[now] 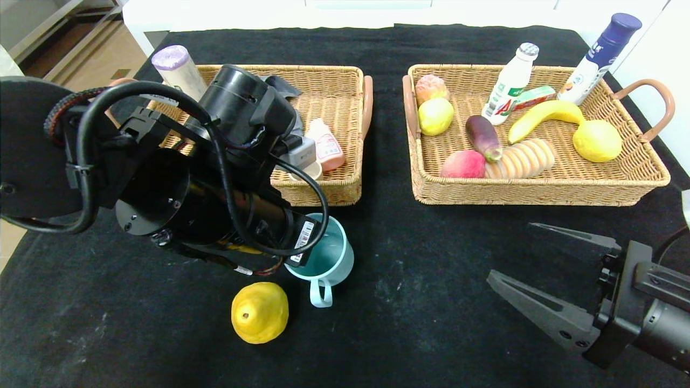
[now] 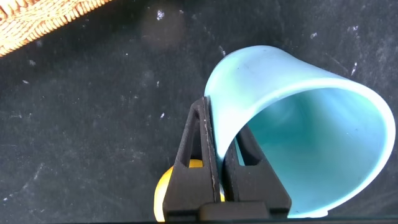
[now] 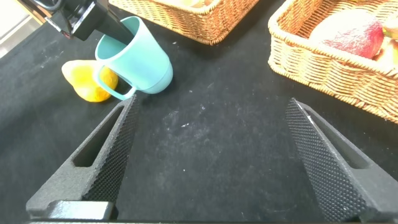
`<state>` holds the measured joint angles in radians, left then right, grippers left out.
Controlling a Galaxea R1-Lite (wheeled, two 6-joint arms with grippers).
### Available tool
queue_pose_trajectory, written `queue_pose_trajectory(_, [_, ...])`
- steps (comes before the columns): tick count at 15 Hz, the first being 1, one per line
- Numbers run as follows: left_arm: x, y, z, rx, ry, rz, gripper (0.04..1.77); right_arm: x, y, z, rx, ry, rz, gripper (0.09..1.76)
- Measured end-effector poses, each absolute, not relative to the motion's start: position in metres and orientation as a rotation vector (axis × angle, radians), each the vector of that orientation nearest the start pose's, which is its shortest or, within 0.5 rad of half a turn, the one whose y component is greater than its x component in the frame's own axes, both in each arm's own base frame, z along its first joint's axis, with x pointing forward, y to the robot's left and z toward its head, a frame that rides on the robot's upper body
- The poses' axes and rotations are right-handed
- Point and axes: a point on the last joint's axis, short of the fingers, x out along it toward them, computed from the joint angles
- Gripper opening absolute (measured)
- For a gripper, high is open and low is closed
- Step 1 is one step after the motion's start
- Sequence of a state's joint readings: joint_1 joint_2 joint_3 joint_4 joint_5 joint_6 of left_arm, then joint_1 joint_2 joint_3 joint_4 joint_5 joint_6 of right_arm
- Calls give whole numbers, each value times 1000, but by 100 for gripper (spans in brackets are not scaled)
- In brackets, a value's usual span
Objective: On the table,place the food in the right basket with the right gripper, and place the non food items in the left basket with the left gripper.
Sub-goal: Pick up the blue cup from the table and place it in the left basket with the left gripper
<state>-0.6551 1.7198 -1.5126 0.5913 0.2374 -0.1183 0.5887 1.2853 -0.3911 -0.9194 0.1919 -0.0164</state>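
The left gripper (image 2: 219, 163) is closed on the rim of the tilted cup (image 1: 330, 253), in front of the left basket (image 1: 345, 183). A lemon (image 1: 259, 312) lies just beside the cup. The right gripper (image 1: 539, 264) hovers wide open over the cloth (image 1: 420, 302), before the right basket (image 1: 539, 191).

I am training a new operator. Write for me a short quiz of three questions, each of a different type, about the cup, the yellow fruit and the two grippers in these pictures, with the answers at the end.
1. True or false: the left gripper is shut on the rim of the teal cup.
2. Multiple choice: where is the yellow fruit? A) in the right basket; B) on the black table, beside the cup; C) between the right gripper's fingers.
3. Fill in: the right gripper is ____ and holds nothing.

Key
1. True: one finger is inside the cup wall, one outside.
2. B
3. open
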Motion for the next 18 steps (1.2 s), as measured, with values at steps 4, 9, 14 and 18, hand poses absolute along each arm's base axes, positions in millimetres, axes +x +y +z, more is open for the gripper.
queue_pose_trajectory(4, [243,-181,261,238,748,-351,17,152,107,202,-10,-32,780,171])
queue_pose_trajectory(9, [243,-181,261,239,746,-353,17,152,107,201,-10,-32,780,171])
queue_pose_trajectory(14, [241,-180,264,238,740,-357,17,151,106,203,-8,-42,780,171])
queue_pose_trajectory(18, [227,-177,278,221,695,-386,17,150,106,204,-6,-44,780,171])
